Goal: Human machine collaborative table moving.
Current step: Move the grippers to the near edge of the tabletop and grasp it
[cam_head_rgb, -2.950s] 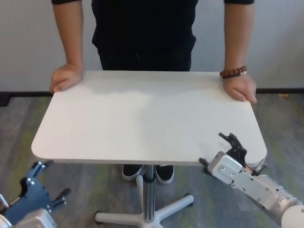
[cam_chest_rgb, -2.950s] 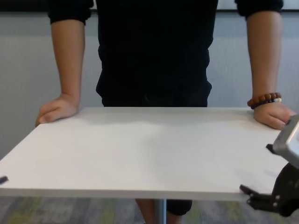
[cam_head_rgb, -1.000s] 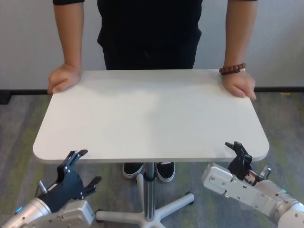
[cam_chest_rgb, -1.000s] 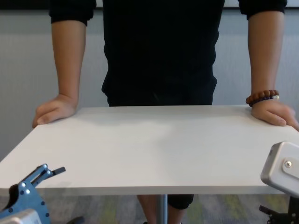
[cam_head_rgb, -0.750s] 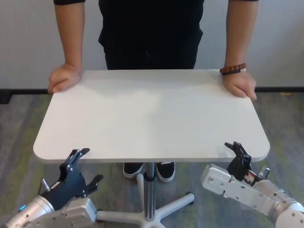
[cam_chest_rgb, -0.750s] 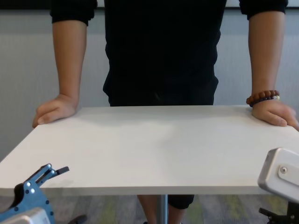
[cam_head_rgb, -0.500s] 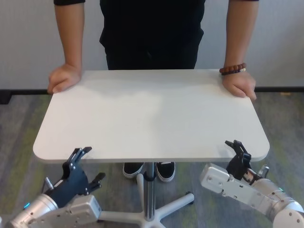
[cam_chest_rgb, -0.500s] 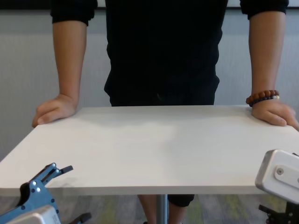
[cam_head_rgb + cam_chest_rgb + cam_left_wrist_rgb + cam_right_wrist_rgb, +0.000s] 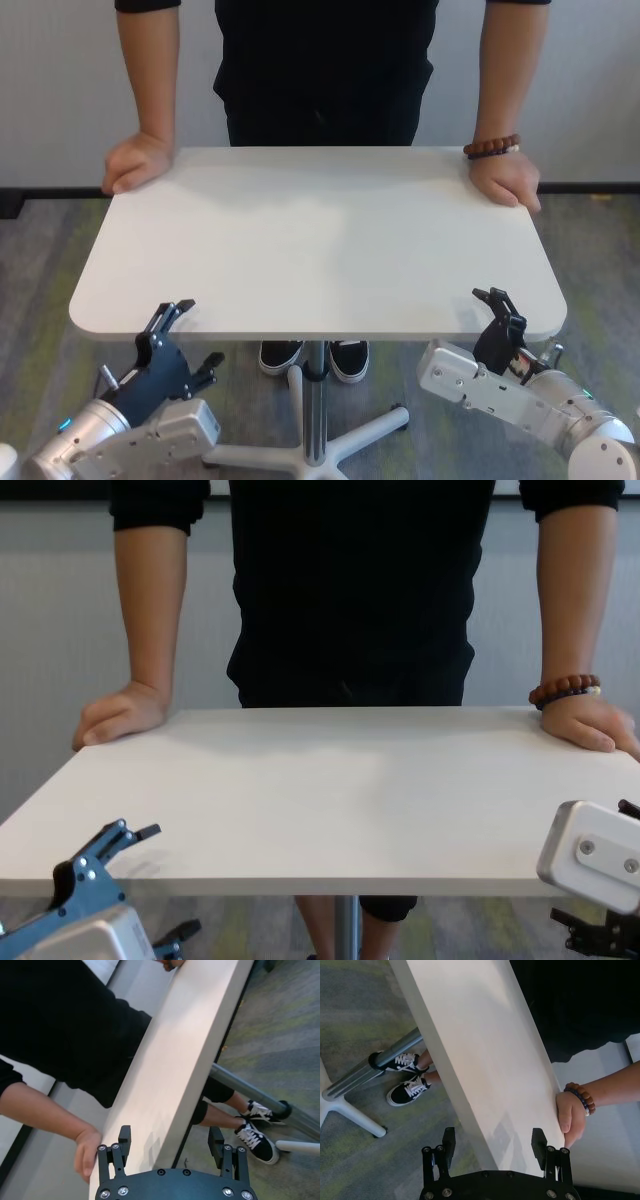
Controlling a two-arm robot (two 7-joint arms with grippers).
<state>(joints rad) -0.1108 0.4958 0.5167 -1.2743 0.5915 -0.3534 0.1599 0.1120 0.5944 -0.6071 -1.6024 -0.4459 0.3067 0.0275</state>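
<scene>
While smooth and matte, white table, rounded corners

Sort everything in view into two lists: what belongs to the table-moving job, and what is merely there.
Part of the job: table; human; left gripper; right gripper, both open astride the near edge.
Merely there: carpet; wall.
</scene>
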